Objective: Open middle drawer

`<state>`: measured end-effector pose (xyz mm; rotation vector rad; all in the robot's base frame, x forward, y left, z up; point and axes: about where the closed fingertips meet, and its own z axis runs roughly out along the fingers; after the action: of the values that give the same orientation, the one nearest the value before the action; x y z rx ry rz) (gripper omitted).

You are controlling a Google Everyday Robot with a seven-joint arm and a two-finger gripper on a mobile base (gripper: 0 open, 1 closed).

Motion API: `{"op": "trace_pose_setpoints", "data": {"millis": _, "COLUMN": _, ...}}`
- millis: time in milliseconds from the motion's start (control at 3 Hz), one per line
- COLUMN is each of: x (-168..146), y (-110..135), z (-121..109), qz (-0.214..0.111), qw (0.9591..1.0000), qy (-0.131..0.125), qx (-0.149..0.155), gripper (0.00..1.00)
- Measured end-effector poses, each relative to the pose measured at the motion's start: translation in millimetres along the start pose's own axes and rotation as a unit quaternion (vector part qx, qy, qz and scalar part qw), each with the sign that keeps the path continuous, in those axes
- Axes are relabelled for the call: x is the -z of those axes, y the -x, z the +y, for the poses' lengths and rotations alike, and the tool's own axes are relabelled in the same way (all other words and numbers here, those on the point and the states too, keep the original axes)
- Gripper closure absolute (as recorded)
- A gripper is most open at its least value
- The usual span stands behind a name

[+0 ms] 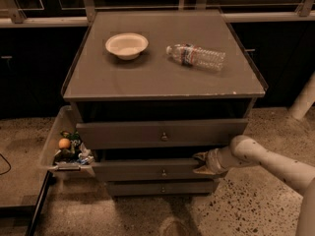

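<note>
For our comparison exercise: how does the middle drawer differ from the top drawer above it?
The top drawer front looks taller and wider than the middle drawer front. The gripper is at the middle drawer's right end; nothing touches the top drawer. Both are grey, flat-fronted, with one small central knob.

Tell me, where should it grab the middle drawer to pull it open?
Probably the top edge of the middle drawer's front, at its right end; only the small round knob sticks out of its flat face. The tool sits at the drawer's right end, where the side edge might also offer a hold.
</note>
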<state>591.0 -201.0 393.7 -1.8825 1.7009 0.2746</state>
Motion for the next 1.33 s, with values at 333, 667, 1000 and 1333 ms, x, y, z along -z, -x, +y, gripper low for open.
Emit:
{"op": "trace_pose_setpoints", "data": {"millis": 333, "x": 3.9, "y": 2.7, "z": -1.8, "qz": 0.000, "qw": 1.0000, "qy": 0.000, "qx": 0.000, "gripper": 0.89}}
{"op": "trace_pose_setpoints", "data": {"millis": 667, "x": 3.9, "y": 2.7, "z": -1.8, "qz": 0.000, "qw": 1.0000, "qy": 0.000, "qx": 0.000, "gripper": 0.86}}
{"op": "trace_pose_setpoints", "data": {"millis": 1000, "x": 3.9, "y": 2.6, "z": -1.7, "qz": 0.000, "qw": 1.0000, "qy": 0.000, "qx": 0.000, "gripper": 0.62}}
{"op": "trace_pose_setpoints", "data": {"millis": 1333, "x": 4.1, "y": 1.9, "z": -0.6, "qz": 0.001, "qw": 1.0000, "qy": 0.000, "qx": -0.002, "gripper": 0.39}}
